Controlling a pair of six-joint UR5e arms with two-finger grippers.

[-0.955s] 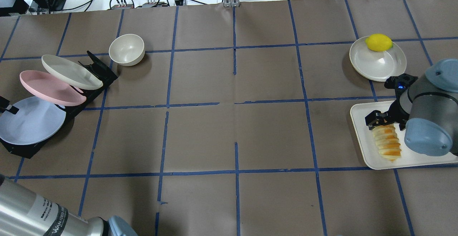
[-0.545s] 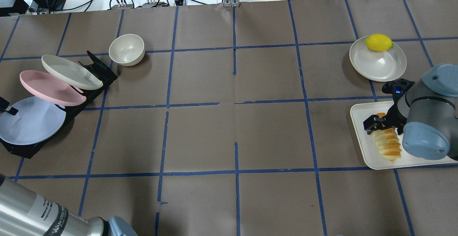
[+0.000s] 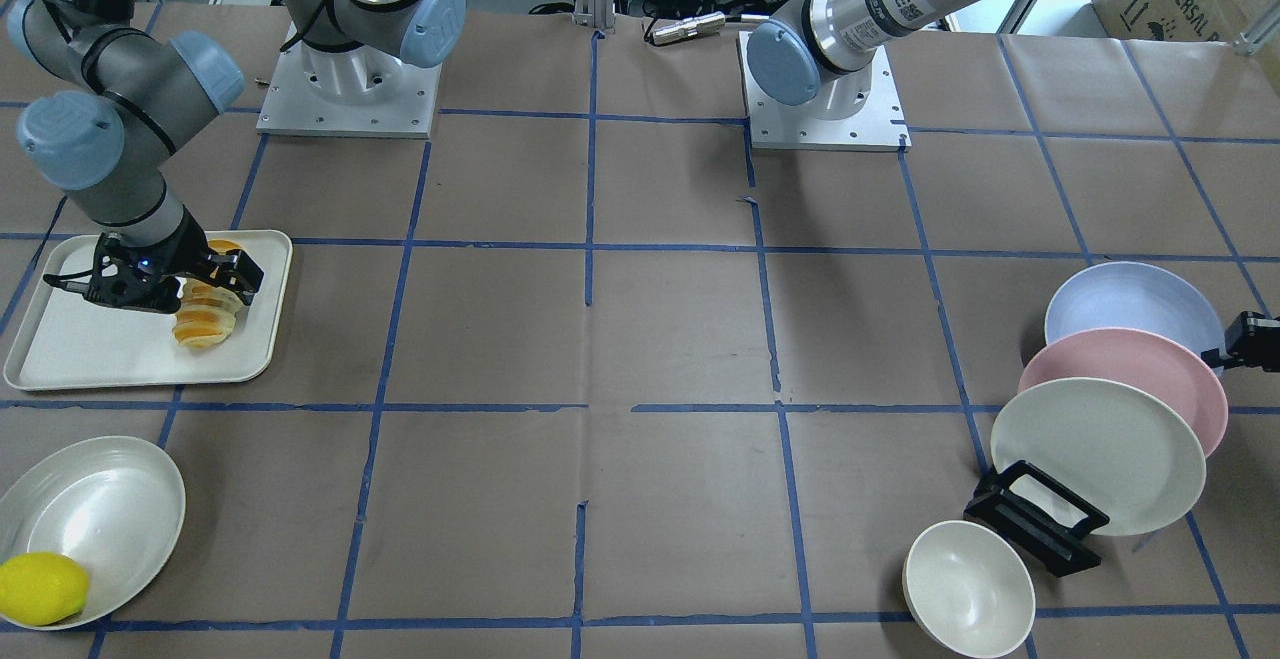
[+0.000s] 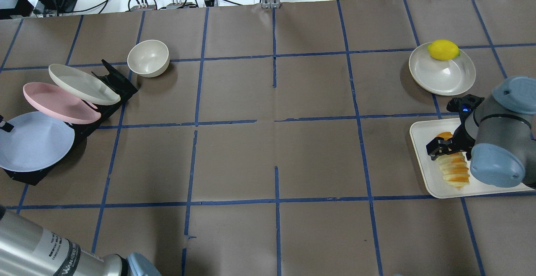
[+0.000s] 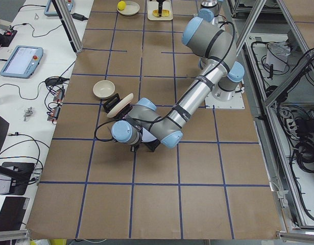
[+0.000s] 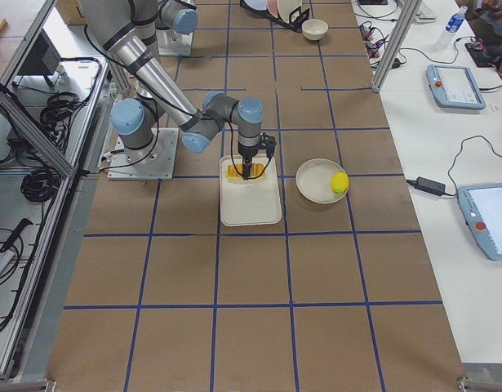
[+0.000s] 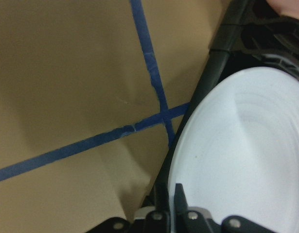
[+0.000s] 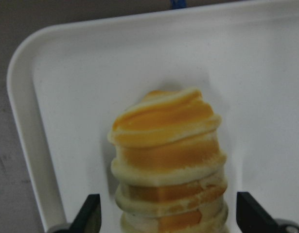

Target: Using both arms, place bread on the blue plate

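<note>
The bread lies on a white tray at the right; it also shows in the front view and the right wrist view. My right gripper is open and low over the bread's far part, with one finger on each side of the loaf. The blue plate leans in a black rack at the far left. My left gripper is shut on the blue plate's rim, and only its tip shows in the front view.
A pink plate and a cream plate stand in the same rack behind the blue one. A cream bowl sits beside the rack. A cream plate with a yellow lemon lies beyond the tray.
My right gripper has slid along the bread toward its middle, so the loaf's far end now shows beyond it. My left gripper has closed on the blue plate's rim.
</note>
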